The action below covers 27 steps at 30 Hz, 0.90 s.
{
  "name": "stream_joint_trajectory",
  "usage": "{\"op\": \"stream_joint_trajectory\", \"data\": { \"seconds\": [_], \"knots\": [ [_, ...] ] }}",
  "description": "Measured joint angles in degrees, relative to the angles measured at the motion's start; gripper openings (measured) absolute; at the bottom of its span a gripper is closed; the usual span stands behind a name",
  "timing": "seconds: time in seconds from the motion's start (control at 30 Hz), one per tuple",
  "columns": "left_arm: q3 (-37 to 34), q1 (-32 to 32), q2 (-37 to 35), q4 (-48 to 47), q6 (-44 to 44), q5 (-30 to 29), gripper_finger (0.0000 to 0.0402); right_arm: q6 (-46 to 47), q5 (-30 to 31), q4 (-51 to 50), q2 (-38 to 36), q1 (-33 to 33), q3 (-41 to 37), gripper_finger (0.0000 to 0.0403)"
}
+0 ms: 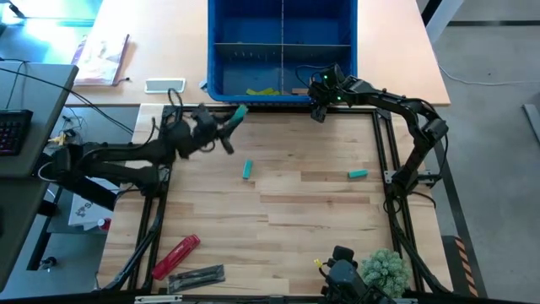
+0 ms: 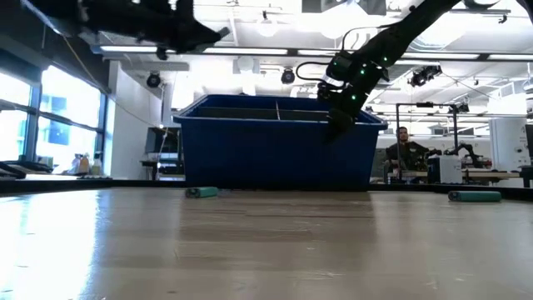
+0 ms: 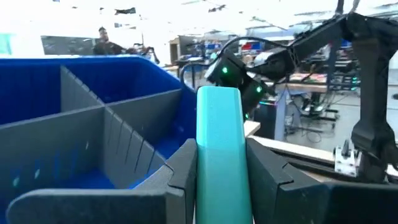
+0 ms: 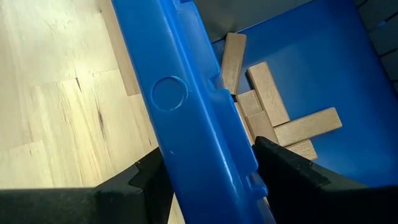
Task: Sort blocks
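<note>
Item: teal block (image 3: 219, 155), pinched upright in left claw (image 1: 229, 123), short of blue bin (image 1: 221, 51). Right claw (image 4: 208, 180) spread, straddling bin wall. Risk: early release drops block onto desk (image 1: 295, 228); arms may collide.

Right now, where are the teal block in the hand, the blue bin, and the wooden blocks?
teal block (image 3: 219, 155): left wrist view, its front face.
blue bin (image 2: 275, 154): low view, front wall.
wooden blocks (image 4: 268, 93): right wrist view, one block's top.
</note>
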Motion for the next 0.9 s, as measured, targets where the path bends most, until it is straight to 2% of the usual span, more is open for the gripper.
{"op": "stream_joint_trajectory", "data": {
  "seconds": [0.07,0.2,0.33,0.43,0.6,0.9],
  "knots": [
    [2.2,4.6,2.3,0.7,0.1,5.0,0.0067,0.0,0.0,0.0,0.0,0.0,0.0,0.0194],
    [8.8,13.3,8.8,1.4,1.2,11.3,0.0067,0.0,0.0,0.0,0.0,0.0,0.0,0.0194],
    [15.3,19.6,16.8,6.1,4.9,15.2,0.0067,0.0,0.0,0.0,0.0,0.0,0.0,0.0194],
    [19.0,23.2,21.8,8.5,4.3,18.1,0.0067,0.0,0.0,0.0,0.0,0.0,0.0,0.0194],
    [19.3,25.5,26.8,13.9,2.2,19.7,0.0067,0.0,0.0,0.0,0.0,0.0,0.0,0.0194],
    [15.4,25.3,28.1,24.9,2.2,18.7,0.0067,0.0,0.0,0.0,0.0,0.0,0.0,0.0194]
  ]
}}
